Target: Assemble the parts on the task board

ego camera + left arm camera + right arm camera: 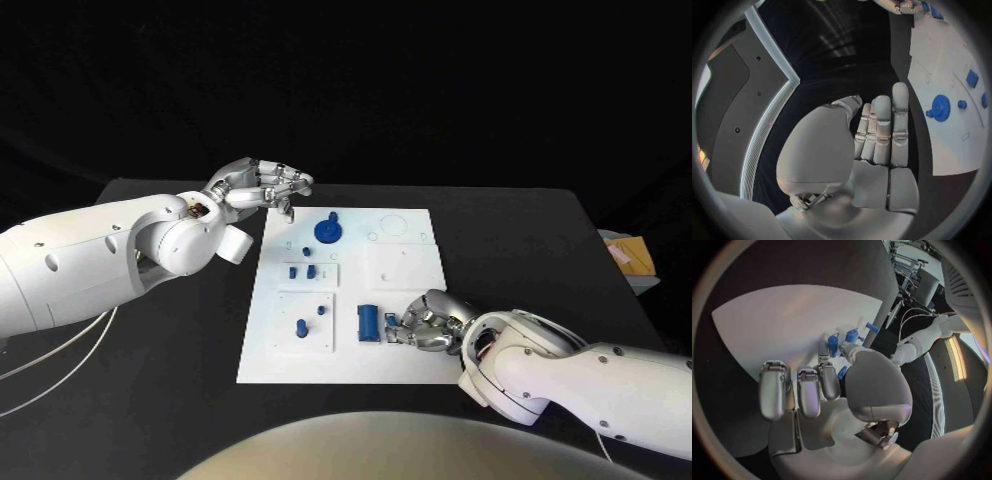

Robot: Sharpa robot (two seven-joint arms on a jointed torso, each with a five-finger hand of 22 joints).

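The white task board [404,360] lies mid-table. On it sit a blue gear [329,232] [941,107], two small blue pieces [300,271], blue pegs [300,328] [832,344] and an upright blue block [369,323]. My right hand [426,322] [836,390] hovers over the board's near right part, by the block's right side. A small blue piece [842,372] shows pinched between thumb and a finger. My left hand [264,187] [879,135] hovers over the board's far left corner, its fingers straight and holding nothing.
A yellowish object [630,255] lies at the table's right edge. White cables [58,350] trail off the table's left side under my left arm. Bare black table [519,240] surrounds the board.
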